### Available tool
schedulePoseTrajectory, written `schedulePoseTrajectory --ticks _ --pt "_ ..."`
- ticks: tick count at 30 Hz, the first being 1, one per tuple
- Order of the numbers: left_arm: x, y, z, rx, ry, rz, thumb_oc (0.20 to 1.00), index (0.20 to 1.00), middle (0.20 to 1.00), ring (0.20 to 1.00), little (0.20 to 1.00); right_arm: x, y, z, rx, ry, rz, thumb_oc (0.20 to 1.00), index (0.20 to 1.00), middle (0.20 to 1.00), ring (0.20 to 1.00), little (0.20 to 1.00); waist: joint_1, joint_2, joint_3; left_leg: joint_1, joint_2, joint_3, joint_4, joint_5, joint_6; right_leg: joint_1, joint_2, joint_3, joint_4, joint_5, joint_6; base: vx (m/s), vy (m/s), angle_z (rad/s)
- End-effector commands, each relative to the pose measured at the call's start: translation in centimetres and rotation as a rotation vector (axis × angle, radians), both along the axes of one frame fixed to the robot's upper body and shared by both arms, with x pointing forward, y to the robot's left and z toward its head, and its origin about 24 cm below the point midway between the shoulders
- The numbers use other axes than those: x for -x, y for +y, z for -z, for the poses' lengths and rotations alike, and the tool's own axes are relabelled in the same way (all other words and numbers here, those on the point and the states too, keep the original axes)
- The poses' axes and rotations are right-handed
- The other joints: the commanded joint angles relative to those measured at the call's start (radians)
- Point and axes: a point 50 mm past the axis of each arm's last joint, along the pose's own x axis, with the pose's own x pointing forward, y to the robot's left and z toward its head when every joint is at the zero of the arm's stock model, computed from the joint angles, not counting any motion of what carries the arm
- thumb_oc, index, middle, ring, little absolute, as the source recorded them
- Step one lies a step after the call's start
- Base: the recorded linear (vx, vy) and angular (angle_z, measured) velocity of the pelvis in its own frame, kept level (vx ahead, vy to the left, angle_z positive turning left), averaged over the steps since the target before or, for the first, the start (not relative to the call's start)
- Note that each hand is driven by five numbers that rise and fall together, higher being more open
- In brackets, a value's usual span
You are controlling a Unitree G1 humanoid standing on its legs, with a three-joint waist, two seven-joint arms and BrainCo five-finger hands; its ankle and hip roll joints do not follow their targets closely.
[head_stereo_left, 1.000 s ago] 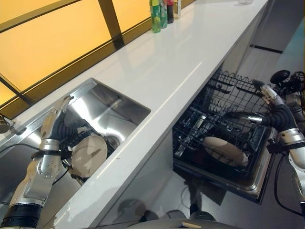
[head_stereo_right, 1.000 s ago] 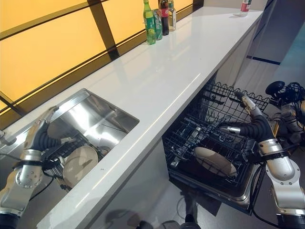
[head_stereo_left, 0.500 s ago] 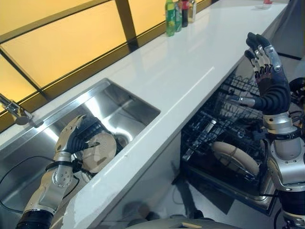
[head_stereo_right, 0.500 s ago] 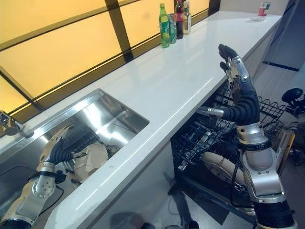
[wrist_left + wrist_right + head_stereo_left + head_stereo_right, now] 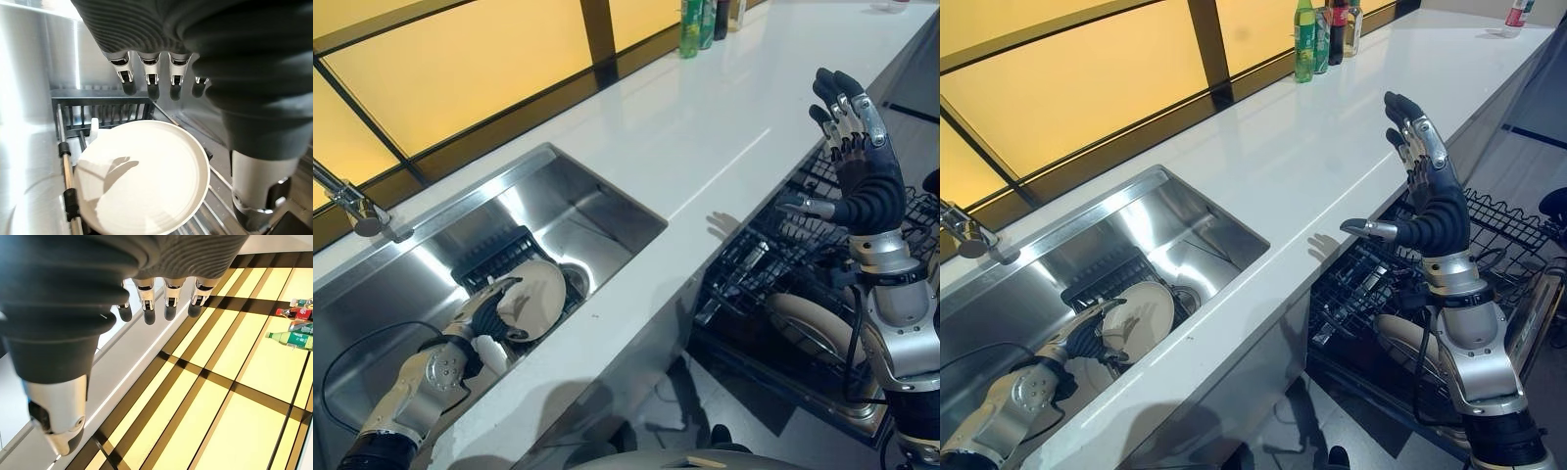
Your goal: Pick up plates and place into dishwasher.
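Observation:
A cream plate [image 5: 540, 292] leans on a black rack [image 5: 499, 257] in the steel sink [image 5: 578, 201]. My left hand [image 5: 487, 321] is low in the sink at the plate's near edge. In the left wrist view its fingers [image 5: 152, 84] stretch straight over the plate [image 5: 142, 181] without closing on it. My right hand [image 5: 857, 162] is raised, open and empty, over the counter's edge above the dishwasher. Another cream plate [image 5: 815, 331] stands in the pulled-out dishwasher rack [image 5: 754, 259].
The white counter [image 5: 705, 127] runs between the sink and the dishwasher. A faucet [image 5: 354, 208] stands at the sink's far left. Bottles [image 5: 1327, 27] are grouped at the counter's back, by the yellow window panels.
The right hand has risen from the dishwasher rack to above the counter and holds there. The left hand has dropped from the sink's rim down to the plate. The camera has shifted.

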Motion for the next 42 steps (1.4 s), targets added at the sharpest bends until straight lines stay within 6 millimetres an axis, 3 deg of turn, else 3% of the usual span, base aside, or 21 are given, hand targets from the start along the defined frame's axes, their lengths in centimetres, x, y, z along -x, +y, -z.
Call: schedulePoseTrajectory --ticks 1,5,8,11,20,31,37,42 --pt "-0.6 1.2 -2.1 -0.177 -0.046 0.046 1.000 1.000 1.000 1.000 1.000 0.5 -0.3 -1.4 0.015 -0.054 -0.024 1.000 1.000 1.000 1.000 1.000 0.006 -0.029 -0.033 -0.091 -0.056 -0.032 0.085 -0.026 0.042 -0.061 0.035 -0.001 0.136 -0.094 -0.018 0.06 0.057 0.03" --pt "-0.6 1.1 -1.5 -0.247 -0.073 0.059 1.000 1.000 1.000 1.000 1.000 0.2 -0.3 -1.4 0.021 -0.045 -0.019 1.000 1.000 1.000 1.000 1.000 0.004 -0.030 -0.008 -0.105 -0.060 -0.035 0.105 -0.032 0.046 -0.080 0.028 0.005 0.148 -0.087 -0.011 0.04 0.053 0.04" --pt "-0.5 1.3 -1.1 -0.428 -0.136 0.097 1.000 1.000 1.000 1.000 1.000 0.0 -0.3 -1.5 0.027 -0.047 -0.017 1.000 1.000 1.000 1.000 1.000 -0.002 -0.031 0.014 -0.121 -0.064 -0.038 0.118 -0.033 0.048 -0.100 0.027 0.017 0.161 -0.084 -0.004 0.03 0.057 0.01" --pt "-0.9 1.3 -1.3 -0.491 -0.212 0.105 1.000 1.000 1.000 1.000 1.000 -0.2 -0.2 -1.5 0.024 -0.057 -0.012 1.000 1.000 1.000 1.000 1.000 -0.007 -0.038 0.040 -0.140 -0.067 -0.037 0.140 -0.045 0.050 -0.118 0.025 0.024 0.175 -0.089 0.000 0.00 0.042 -0.01" --pt "-2.6 0.5 -1.3 -0.482 -0.376 0.083 1.000 1.000 1.000 1.000 1.000 -0.4 0.7 -2.3 0.029 -0.143 -0.016 1.000 1.000 1.000 1.000 1.000 -0.018 -0.062 0.138 -0.224 -0.070 -0.040 0.190 -0.042 0.058 -0.195 0.026 0.048 0.204 -0.073 0.006 -0.07 0.027 -0.01" --pt "-5.5 -0.1 -3.0 -0.473 -0.540 -0.014 1.000 1.000 1.000 1.000 1.000 -0.7 2.0 -3.6 0.021 -0.244 -0.003 1.000 1.000 1.000 1.000 1.000 -0.016 -0.102 0.227 -0.345 -0.076 -0.036 0.256 -0.036 0.072 -0.302 0.026 0.070 0.246 -0.051 0.001 -0.08 0.028 -0.02" --pt "-7.0 -1.6 -3.3 -0.424 -0.447 0.077 1.000 1.000 1.000 1.000 1.000 -0.9 2.8 -4.5 0.024 -0.300 -0.001 1.000 1.000 1.000 1.000 1.000 -0.016 -0.109 0.268 -0.393 -0.077 -0.031 0.276 -0.036 0.079 -0.348 0.028 0.074 0.260 -0.041 0.000 -0.08 0.015 -0.02" --pt "-6.7 -3.9 -1.7 -0.317 -0.151 0.249 1.000 1.000 1.000 1.000 1.000 -1.0 2.9 -5.4 0.035 -0.321 -0.008 1.000 1.000 1.000 1.000 1.000 -0.022 -0.103 0.285 -0.405 -0.081 -0.021 0.282 -0.042 0.086 -0.361 0.025 0.072 0.262 -0.038 0.001 -0.02 0.041 0.00"
